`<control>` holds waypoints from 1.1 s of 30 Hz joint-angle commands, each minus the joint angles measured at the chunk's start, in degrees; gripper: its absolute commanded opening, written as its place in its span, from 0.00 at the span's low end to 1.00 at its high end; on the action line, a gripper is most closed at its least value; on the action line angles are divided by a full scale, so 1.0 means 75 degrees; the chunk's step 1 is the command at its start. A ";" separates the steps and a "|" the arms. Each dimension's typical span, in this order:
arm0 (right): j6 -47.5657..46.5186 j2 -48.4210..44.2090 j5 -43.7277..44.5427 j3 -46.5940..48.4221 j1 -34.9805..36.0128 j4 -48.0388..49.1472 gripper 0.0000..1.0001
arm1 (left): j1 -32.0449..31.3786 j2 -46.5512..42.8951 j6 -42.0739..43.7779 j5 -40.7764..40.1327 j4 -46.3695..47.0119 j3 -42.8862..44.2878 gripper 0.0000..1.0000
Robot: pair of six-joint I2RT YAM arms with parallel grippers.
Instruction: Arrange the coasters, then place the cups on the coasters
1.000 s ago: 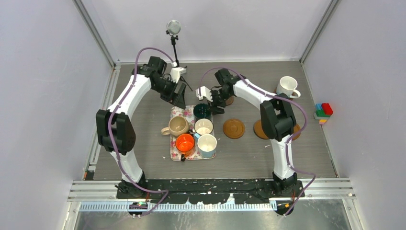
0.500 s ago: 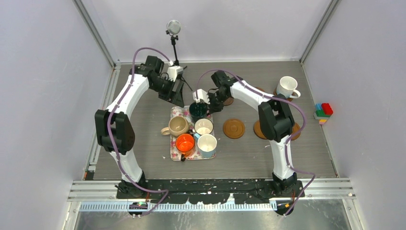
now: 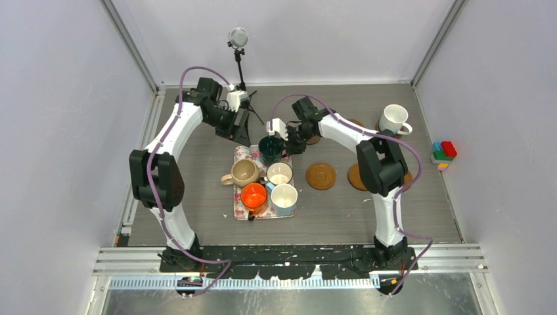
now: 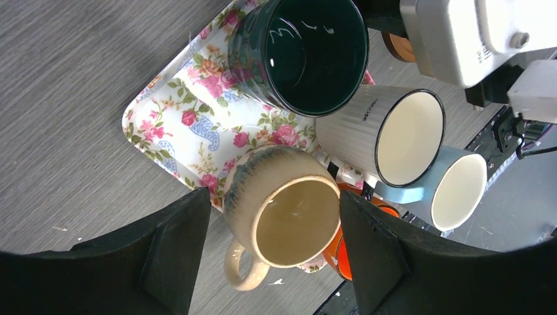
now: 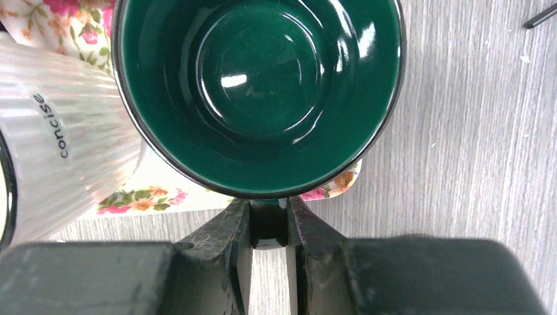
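From above, the right gripper (image 3: pixel 288 140) sits tight against the dark green ceramic mug (image 3: pixel 270 148) at the far corner of the rectangular floral tray (image 3: pixel 240 211), but the hold itself is hidden there. The right wrist camera settles it. Both fingers (image 5: pixel 230 233) are clenched on the mug's dark handle, and the glossy green bowl fills the view over the tray's corner. Whether its base rests on the tray I cannot tell.

The left gripper (image 3: pixel 240 128) hangs near the tray's far-left corner, released, its black fingers (image 4: pixel 177 243) spread wide with nothing clasped. Below them its camera shows the beige glazed mug (image 4: pixel 289 216), the ribbed white mug (image 4: pixel 387 134) lettered "concise", the light blue mug (image 4: pixel 456 190) and a sliver of the orange mug (image 4: pixel 334 254), all packed on the tray.

Only the overhead view takes in the rest. An orange-brown ringed wooden coaster (image 3: pixel 320 176) lies bare to the right of the tray, and a second coaster (image 3: pixel 355 177) is half behind the right arm. A plain white mug (image 3: pixel 394 118) stands at the far right on a brown disc that barely shows.
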 commanded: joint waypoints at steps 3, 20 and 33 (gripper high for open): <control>0.1423 -0.0850 -0.0174 -0.0146 0.0036 0.0882 0.01 | 0.0058 -0.0231 -0.0154 0.0067 0.0288 -0.0141 0.73; 0.3184 -0.2111 -0.0011 -0.0691 -0.0414 0.1835 0.00 | 0.0117 -0.0417 -0.0687 0.0064 0.0336 -0.0114 0.85; 0.5372 -0.3705 0.0233 -0.2794 -0.2855 0.4759 0.00 | 0.0117 -0.0395 -0.0807 0.0215 0.0300 -0.0005 0.86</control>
